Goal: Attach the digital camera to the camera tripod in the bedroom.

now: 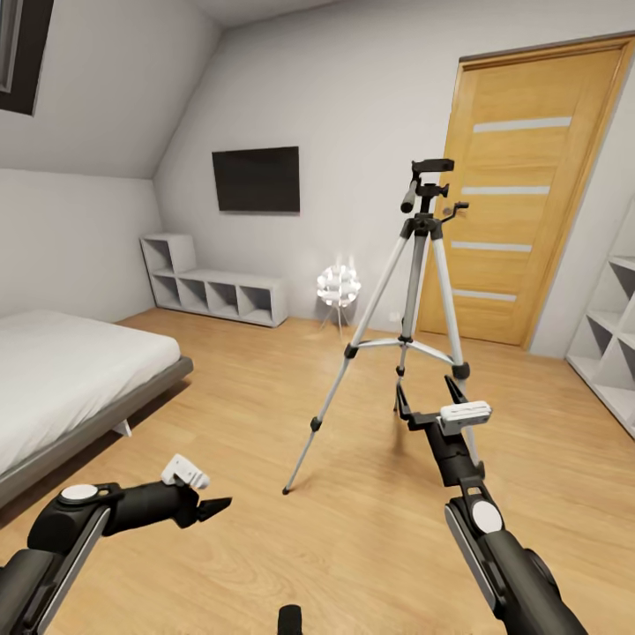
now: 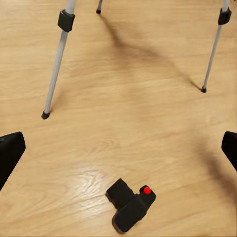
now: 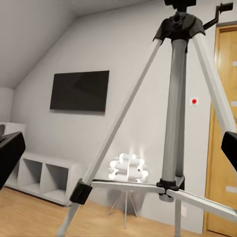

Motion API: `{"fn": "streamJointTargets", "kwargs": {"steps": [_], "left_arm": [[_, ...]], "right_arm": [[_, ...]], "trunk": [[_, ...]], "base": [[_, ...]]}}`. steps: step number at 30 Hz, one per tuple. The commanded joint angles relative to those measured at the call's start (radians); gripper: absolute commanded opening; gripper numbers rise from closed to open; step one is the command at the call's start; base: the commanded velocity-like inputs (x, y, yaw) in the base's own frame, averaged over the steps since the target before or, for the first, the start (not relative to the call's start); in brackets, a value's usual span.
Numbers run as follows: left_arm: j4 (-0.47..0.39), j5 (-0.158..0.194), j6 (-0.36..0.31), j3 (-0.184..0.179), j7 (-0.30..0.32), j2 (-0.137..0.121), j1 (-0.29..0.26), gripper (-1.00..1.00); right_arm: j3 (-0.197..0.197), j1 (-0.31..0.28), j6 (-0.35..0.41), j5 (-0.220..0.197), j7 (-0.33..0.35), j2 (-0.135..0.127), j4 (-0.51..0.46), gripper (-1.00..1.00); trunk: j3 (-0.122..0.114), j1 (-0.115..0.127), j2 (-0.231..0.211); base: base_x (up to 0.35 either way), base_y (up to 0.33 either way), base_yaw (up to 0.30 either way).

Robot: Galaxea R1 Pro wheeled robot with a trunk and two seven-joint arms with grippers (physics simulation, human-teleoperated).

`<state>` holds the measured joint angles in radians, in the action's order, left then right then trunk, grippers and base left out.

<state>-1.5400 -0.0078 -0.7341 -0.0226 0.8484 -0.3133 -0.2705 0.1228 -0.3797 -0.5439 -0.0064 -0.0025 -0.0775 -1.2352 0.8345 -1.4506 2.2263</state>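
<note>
Black digital camera (image 2: 131,206) lay on the floor (image 2: 148,123) near the camera tripod (image 1: 414,300); both arms' fingers (image 2: 10,153) spread wide, empty.

Our left arm lies low, elbow bent, its gripper (image 1: 212,507) pointing inward with fingers spread and nothing between them. Our right arm stretches forward and upward, and its gripper (image 1: 428,397) is raised, jaws wide apart and empty.
</note>
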Motion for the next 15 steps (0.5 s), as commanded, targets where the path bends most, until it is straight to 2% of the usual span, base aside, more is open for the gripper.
{"fn": "streamJointTargets", "kwargs": {"steps": [1, 5, 8, 15], "left_arm": [[0.002, -0.001, 0.022, 0.000, 0.005, -0.003, -0.001, 1.00], [0.007, -0.001, 0.149, -0.001, 0.021, -0.009, -0.001, 1.00], [0.008, -0.001, 0.223, -0.002, 0.056, -0.011, -0.001, 1.00], [0.017, -0.002, 0.283, -0.003, 0.141, -0.010, -0.001, 1.00]], "right_arm": [[0.003, -0.001, -0.003, -0.001, 0.000, -0.001, 0.001, 1.00], [0.008, -0.001, -0.003, -0.001, 0.001, -0.001, 0.001, 1.00], [0.009, -0.001, -0.004, 0.000, 0.001, -0.001, 0.002, 1.00], [0.010, -0.001, -0.003, 0.000, 0.001, -0.001, 0.003, 1.00]], "trunk": [[0.004, -0.004, 0.008], [0.017, -0.019, 0.036], [0.026, -0.031, 0.057], [0.048, -0.057, 0.106]], "base": [[0.000, 0.000, 0.000], [0.000, 0.000, 0.000], [0.000, 0.000, 0.000], [0.000, 0.000, 0.000]]}}
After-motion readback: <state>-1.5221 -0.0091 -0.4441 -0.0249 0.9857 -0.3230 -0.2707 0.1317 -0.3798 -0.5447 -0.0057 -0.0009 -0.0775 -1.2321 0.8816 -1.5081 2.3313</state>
